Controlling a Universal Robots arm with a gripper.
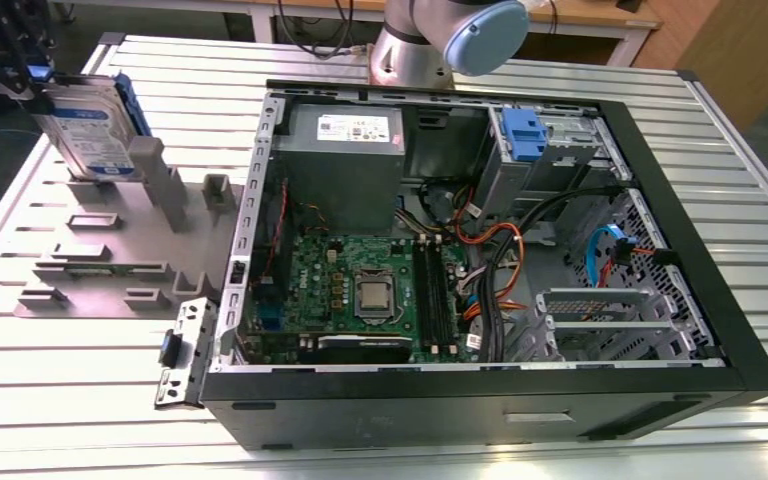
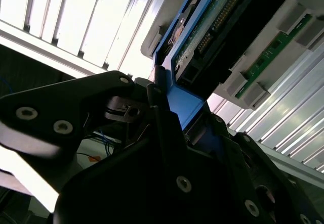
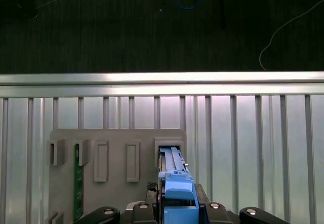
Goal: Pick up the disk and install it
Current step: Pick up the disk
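Observation:
The disk [image 1: 91, 130] stands upright on edge at the exterior view's far left. It is silver with a white-and-blue label and a blue carrier frame, and its lower edge sits at a slot of the grey holder plate [image 1: 104, 250]. My gripper [image 1: 40, 75] is at its top end from above, opening to release the blue frame. In the first wrist view the blue carrier [image 3: 174, 183] runs between the fingers down into the slot. The second wrist view has the disk's circuit-board side [image 2: 212, 32] and the dark fingers [image 2: 162, 107] beside the blue frame.
An open computer case [image 1: 704, 230] lies on the slatted metal table [image 1: 77, 400], to the exterior view's right of the holder. Inside are a grey power supply [image 1: 344, 150], a motherboard [image 1: 357, 290], cables and a blue bracket [image 1: 524, 135]. A green memory stick [image 3: 78, 178] stands in another holder slot.

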